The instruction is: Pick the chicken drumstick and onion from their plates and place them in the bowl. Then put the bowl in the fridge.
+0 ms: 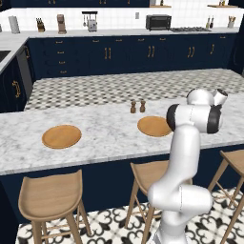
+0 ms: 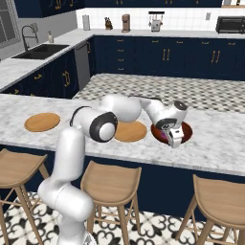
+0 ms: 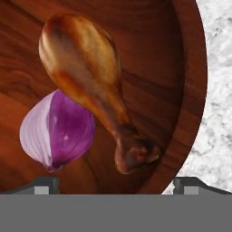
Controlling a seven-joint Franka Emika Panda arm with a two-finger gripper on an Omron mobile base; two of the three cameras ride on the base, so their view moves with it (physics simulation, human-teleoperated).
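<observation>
The white arm rises from the near side, bends at its dark elbow joint and reaches forward to the right. The tool (image 2: 173,139) points downward at the end of it, jaws spread wide apart with nothing between them.

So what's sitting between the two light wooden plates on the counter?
Nothing. In the left base view, only bare marble counter runs from one plate to the other plate. The two little shakers stand further back.
</observation>
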